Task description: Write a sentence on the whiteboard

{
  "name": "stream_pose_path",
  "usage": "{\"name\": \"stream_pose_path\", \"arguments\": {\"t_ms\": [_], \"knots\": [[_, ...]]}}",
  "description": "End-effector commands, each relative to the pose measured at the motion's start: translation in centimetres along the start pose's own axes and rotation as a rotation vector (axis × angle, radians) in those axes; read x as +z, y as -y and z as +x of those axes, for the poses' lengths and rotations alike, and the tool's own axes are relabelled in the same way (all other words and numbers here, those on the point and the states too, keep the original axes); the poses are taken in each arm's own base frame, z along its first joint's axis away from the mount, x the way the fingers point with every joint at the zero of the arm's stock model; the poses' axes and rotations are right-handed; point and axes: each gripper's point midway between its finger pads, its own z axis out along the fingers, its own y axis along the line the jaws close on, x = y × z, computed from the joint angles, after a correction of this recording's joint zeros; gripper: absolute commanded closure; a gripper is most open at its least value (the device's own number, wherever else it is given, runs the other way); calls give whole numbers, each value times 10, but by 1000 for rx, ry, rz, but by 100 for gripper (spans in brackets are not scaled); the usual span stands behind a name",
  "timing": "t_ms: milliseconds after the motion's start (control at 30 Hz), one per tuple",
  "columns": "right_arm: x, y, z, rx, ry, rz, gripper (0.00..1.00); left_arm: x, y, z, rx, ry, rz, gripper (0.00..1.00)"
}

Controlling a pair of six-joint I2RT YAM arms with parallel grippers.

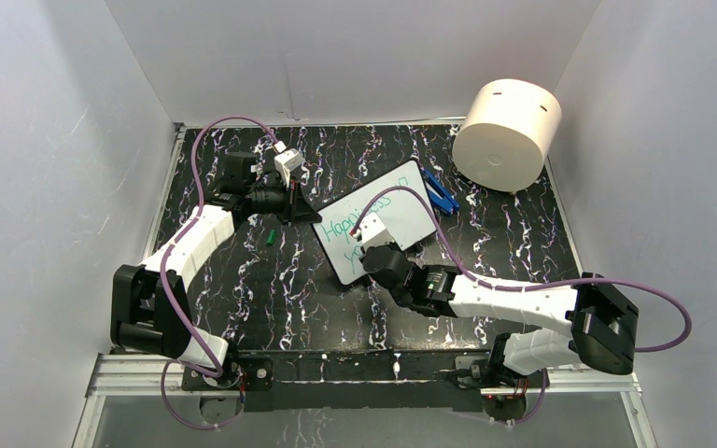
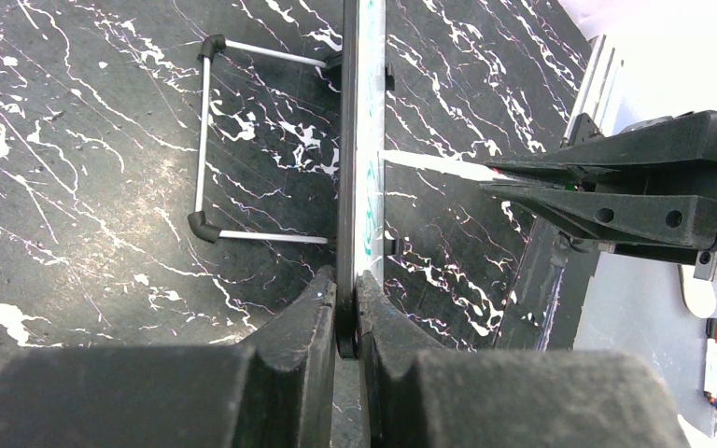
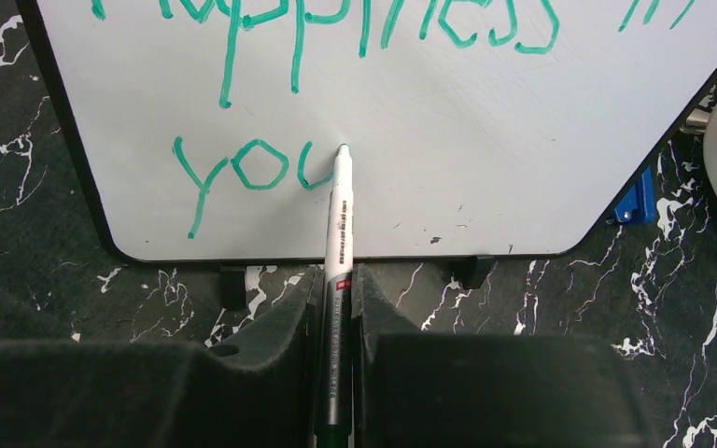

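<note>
left end effector (image 2: 346,313) clamped on the whiteboard (image 3: 476,121) edge, mid-bench (image 1: 243,299); right end effector (image 3: 336,289) squeezes a marker (image 3: 340,215), tip on the sentence (image 3: 296,56) at "you".

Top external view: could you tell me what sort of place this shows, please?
Probably a robot test cell: white walls enclose a black marbled tabletop, with an aluminium rail along its near edge.

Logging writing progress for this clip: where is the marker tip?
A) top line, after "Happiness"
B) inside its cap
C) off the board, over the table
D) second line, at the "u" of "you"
D: in the right wrist view the tip of the marker sits on the whiteboard at the "u" of "you", second line.
</note>
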Motion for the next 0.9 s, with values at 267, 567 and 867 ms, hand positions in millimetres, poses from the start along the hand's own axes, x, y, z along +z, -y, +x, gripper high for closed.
{"name": "stream_pose_path", "arguments": {"t_ms": [267, 567, 867], "knots": [[1, -4, 7, 39, -36, -38, 100, 5, -30, 30, -32, -97, -119, 100], [-3, -1, 15, 38, -53, -33, 100, 5, -30, 30, -32, -98, -122, 100], [-1, 2, 19, 36, -59, -8, 100, 5, -30, 31, -34, -100, -124, 100]]}}
